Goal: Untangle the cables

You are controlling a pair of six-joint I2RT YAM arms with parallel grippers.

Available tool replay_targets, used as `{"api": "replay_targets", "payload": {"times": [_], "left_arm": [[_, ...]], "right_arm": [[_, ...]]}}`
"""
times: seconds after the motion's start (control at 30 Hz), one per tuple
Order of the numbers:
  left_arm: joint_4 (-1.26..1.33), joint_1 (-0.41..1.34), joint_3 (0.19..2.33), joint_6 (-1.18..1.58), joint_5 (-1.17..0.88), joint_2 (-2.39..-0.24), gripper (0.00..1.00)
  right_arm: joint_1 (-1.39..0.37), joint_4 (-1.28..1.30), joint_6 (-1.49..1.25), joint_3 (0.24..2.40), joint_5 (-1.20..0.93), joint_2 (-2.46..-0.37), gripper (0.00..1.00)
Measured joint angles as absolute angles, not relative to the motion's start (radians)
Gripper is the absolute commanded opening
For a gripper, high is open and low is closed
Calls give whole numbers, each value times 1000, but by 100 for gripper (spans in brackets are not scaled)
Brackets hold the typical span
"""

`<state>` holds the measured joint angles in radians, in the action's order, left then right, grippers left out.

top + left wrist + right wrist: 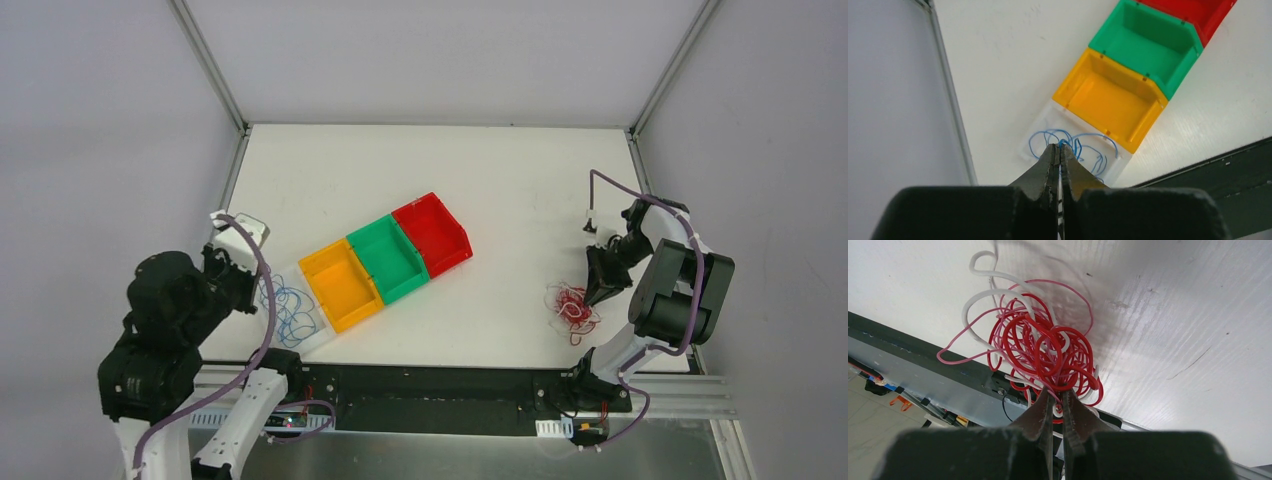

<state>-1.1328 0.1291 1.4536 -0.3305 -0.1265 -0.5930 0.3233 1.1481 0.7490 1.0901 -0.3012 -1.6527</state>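
Note:
A blue cable (290, 310) lies in curls in a clear bin (322, 332) at the near left. My left gripper (258, 290) is at its left side. In the left wrist view the gripper (1059, 146) is shut and empty above the blue cable (1093, 142). A tangle of bright red, pink and white cables (572, 308) lies at the near right. My right gripper (592, 296) is at its right edge. In the right wrist view the gripper (1057, 391) is shut on strands at the tangle's (1040, 347) near side.
A row of bins runs diagonally from the clear bin: yellow (342, 283), green (390, 258), red (432, 233), all without cables. They also show in the left wrist view: yellow (1108, 97), green (1143, 47). The table's black front rail (430, 385) is just in front of the tangle.

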Motion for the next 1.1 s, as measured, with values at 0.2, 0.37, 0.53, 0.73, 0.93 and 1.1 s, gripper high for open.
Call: {"api": "replay_targets", "payload": {"times": [0.2,0.37,0.53,0.73,0.93,1.1], "left_arm": [[-1114,129,1093,-295,-59,-526,0],[-1000,130,851,-292,13,-545,0],[-828,129,706,-273,135,-701,0],[-667,129,636,-295,140,-897,61],[-803,123,889,-295,-1,-931,94],[-871,123,1178,-301,-200,-883,93]], "right_arm": [[323,1148,749,1080,-301,-1652,2],[323,1149,750,1067,-301,-1652,2],[323,1150,752,1065,-300,-1650,2],[323,1163,754,1054,-301,-1631,2],[323,1206,750,1058,-355,-1591,0],[323,1253,736,1098,-451,-1570,0]]}}
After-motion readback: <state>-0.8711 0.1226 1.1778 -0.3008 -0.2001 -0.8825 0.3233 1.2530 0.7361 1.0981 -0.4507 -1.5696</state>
